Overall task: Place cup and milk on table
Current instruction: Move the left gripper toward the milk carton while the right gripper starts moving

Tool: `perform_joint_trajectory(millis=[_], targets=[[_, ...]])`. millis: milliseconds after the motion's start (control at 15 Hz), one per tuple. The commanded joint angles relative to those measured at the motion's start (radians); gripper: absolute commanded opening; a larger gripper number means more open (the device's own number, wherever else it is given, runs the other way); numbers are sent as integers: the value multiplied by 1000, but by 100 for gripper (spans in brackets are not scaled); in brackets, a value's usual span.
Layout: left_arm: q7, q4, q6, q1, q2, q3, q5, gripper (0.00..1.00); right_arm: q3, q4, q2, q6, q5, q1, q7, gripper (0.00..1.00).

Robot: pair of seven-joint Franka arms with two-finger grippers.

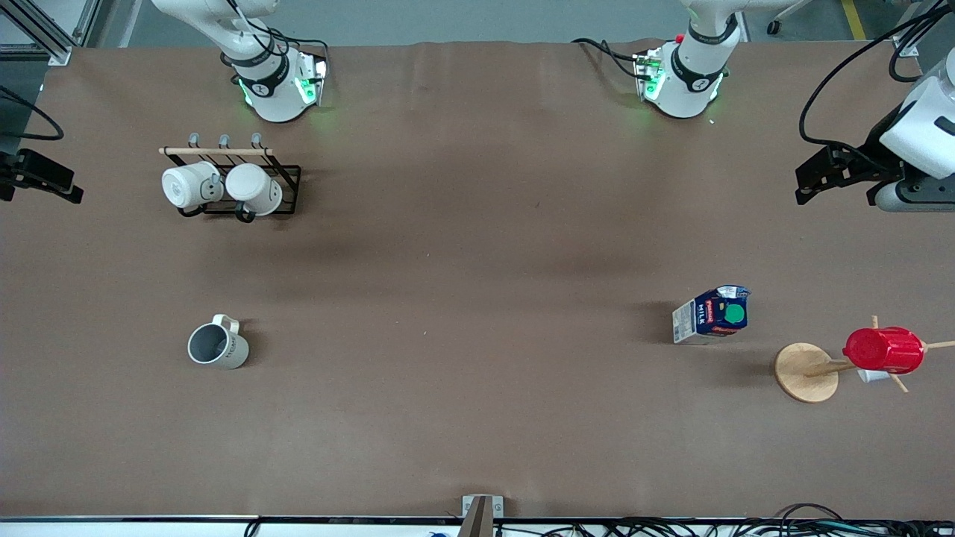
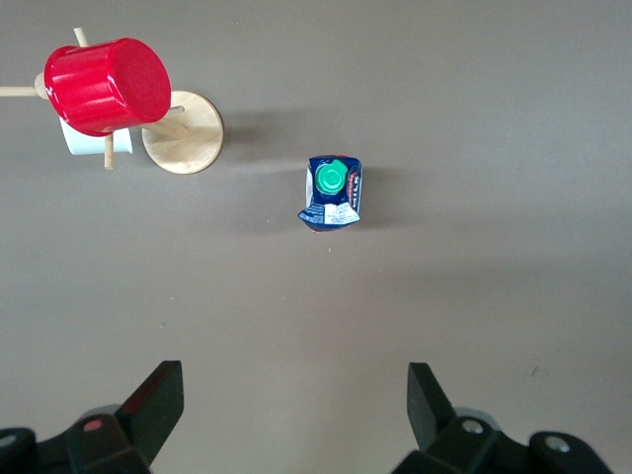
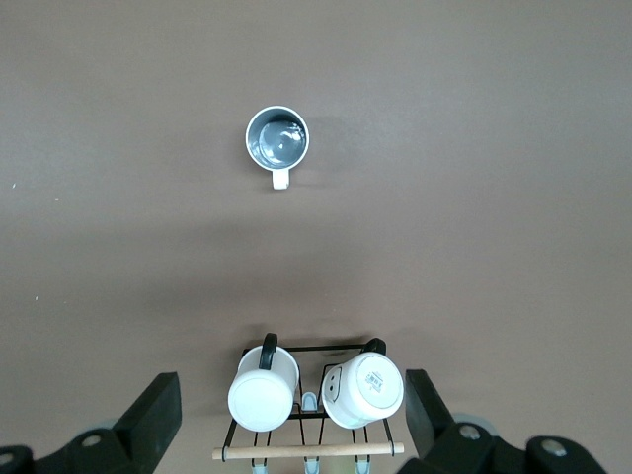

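A: Entry. Left gripper [image 2: 296, 380]: fingers spread wide, holding nothing. It hovers over bare table [image 1: 477, 261] toward the left arm's end. State of the right one?

B: Right gripper [image 3: 293, 390]: also spread and empty, over the wire rack [image 1: 292, 186] that carries the two white mugs [image 1: 192, 185].

A: Task items, read on the front view as a clock face from table centre. The milk [image 1: 712, 315] is at about 4 o'clock, standing on the cover with its green cap up. At 4 o'clock from it, close by but apart, is the wooden disc [image 1: 804, 371] of the peg stand that carries the red cup [image 1: 884, 350].

B: The cup [image 1: 218, 349] is at about 8 o'clock, upright with its mouth up and its handle pointing to roughly 12. The rack is at 12 o'clock from it, well apart.

A: Judgement: both items look set down and neither gripper touches either. The step in hand reads as reaching down to them.

B: Agreed. To do it well:
- Keep both pairs of fingers wide.
- Move each arm over its item before any downward travel.
- Right arm: mind the rack bar and the mugs directly below it.
- Left arm: do not sweep low toward 4 o'clock. The carton is light and tall, so it would tip at a nudge, and the stand's pegs stick out.
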Motion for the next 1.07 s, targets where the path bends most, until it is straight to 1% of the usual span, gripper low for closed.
perform_joint_trajectory(millis=[0, 133, 333, 533, 667, 800, 933, 1000], targets=[[25, 17, -12, -1, 5, -2, 3, 100, 2, -28, -23, 27, 19, 3, 13, 100], [27, 17, -12, -5, 8, -2, 5, 100, 0, -28, -23, 30, 20, 1, 15, 100], [25, 49, -10, -16, 69, -5, 3, 100, 2, -28, -22, 26, 20, 1, 36, 100], [27, 25, 69, -15, 141, -10, -21, 100, 2, -28, -22, 24, 26, 1, 36, 100], [19, -19, 155, -15, 178, -11, -21, 100, 0, -28, -22, 20, 31, 1, 32, 100], [21, -114, 273, -13, 196, -10, -18, 100, 0, -42, -16, 15, 31, 3, 25, 100], [19, -208, 379, -13, 200, -10, -12, 100, 2, -86, -11, 94, 31, 6, 24, 100], [18, -234, 411, -10, 213, -10, -11, 100, 2, -106, 7, 122, 32, 6, 18, 100]])
